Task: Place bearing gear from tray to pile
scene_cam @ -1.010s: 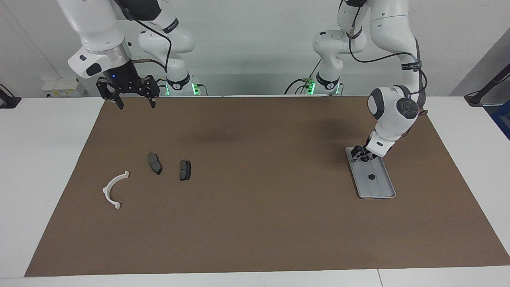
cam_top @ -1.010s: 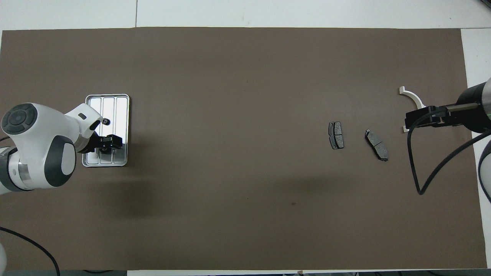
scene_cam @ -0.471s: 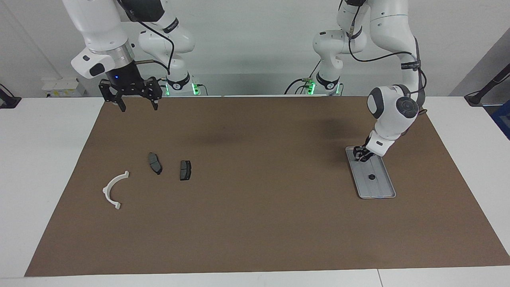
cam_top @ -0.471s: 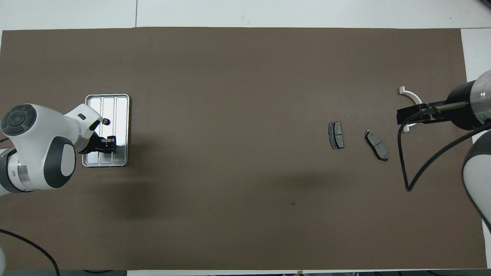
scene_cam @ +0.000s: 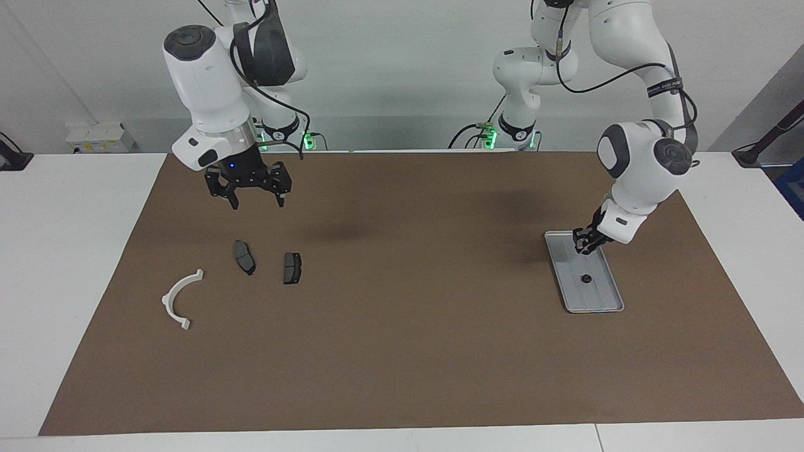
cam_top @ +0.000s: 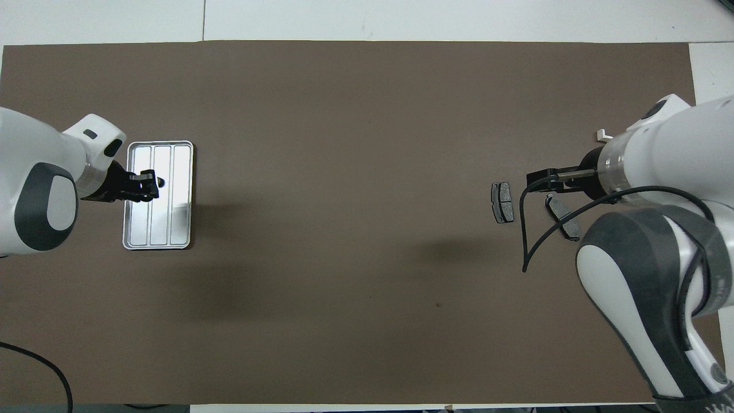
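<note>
In my facing view, the tray [scene_cam: 575, 302] sits right of centre with one small gear [scene_cam: 585, 279] in it. Two pads [scene_cam: 244, 257] lie left of centre; the bracket [scene_cam: 178, 300] is lower left of them.

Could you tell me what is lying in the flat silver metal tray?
One small dark round gear lies in the flat silver metal tray, on its ridged floor. The left gripper hangs over the tray's end nearer the robots; whether it holds anything cannot be seen.

txt: none legible | labels: none | signs: none
</note>
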